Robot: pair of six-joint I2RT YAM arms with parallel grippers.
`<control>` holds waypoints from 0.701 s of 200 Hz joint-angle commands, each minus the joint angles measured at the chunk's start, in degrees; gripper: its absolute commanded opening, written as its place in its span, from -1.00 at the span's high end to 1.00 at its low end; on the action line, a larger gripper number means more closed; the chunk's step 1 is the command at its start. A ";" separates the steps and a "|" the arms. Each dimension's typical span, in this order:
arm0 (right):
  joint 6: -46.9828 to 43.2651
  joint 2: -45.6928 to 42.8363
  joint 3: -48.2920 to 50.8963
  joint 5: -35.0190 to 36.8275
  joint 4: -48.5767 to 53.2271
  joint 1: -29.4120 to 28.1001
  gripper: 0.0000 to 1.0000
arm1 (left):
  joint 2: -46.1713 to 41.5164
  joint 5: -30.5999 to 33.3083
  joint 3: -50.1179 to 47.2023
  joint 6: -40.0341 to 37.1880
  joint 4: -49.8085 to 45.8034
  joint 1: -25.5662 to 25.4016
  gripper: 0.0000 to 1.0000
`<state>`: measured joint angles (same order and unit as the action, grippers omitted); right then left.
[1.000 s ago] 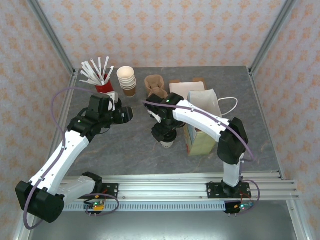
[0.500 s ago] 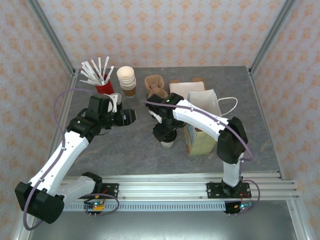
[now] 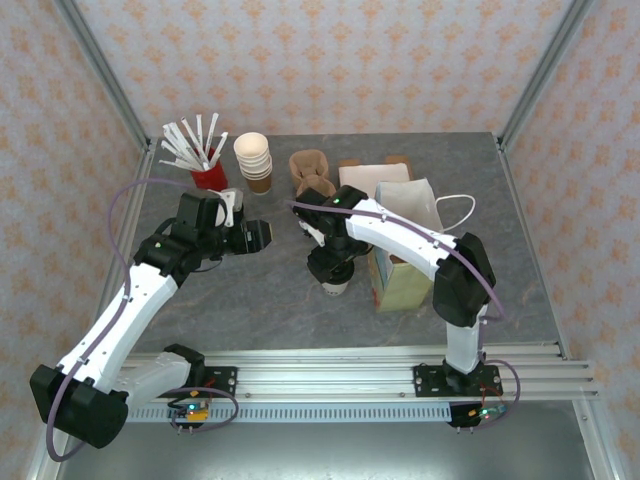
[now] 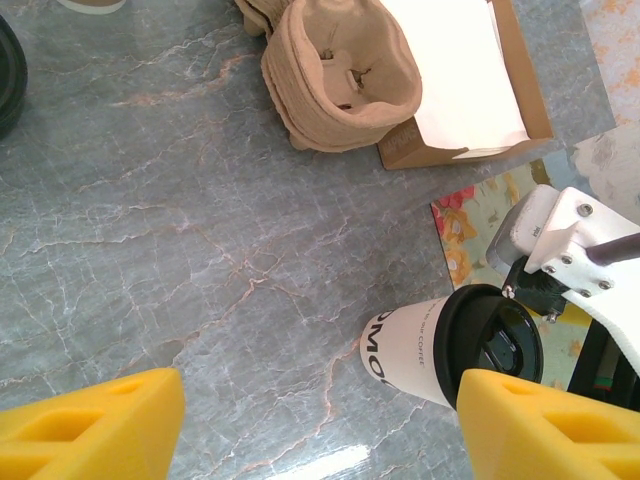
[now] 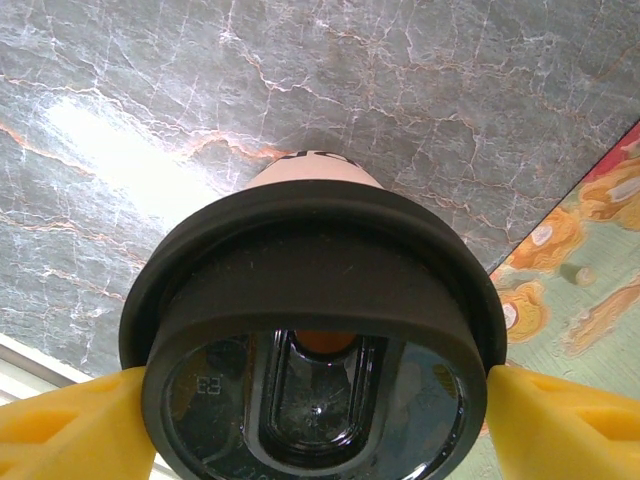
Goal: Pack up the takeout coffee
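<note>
My right fingers (image 5: 565,425) straddle the coffee (image 5: 315,300) at its lid to lift it, can't tell if I'm gripping yet; left fingers (image 4: 90,425) hang wide.

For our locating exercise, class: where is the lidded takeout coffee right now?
Top view: the takeout coffee stands centre-frame, just left of the floral paper bag, under the right arm, whose fingers flank its black lid.

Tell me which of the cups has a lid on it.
The lone cup that the right gripper straddles, beside the floral bag: it wears a black lid. The stacked cups at the back are lidless.
</note>
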<state>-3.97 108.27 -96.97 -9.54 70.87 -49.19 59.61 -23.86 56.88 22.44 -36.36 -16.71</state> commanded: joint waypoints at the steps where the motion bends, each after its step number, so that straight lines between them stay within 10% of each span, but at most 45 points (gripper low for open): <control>1: -0.72 0.50 0.45 -0.13 0.39 0.23 -0.65 | -1.08 -0.89 -0.54 -1.13 -0.43 0.32 -0.46; 140: -0.08 1.12 0.20 0.98 0.74 0.26 -0.54 | -0.95 -1.37 -0.76 -0.82 0.05 0.35 -0.46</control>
<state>-3.92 108.42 -96.97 -9.91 70.89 -49.19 59.61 -24.56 56.77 22.46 -36.38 -16.71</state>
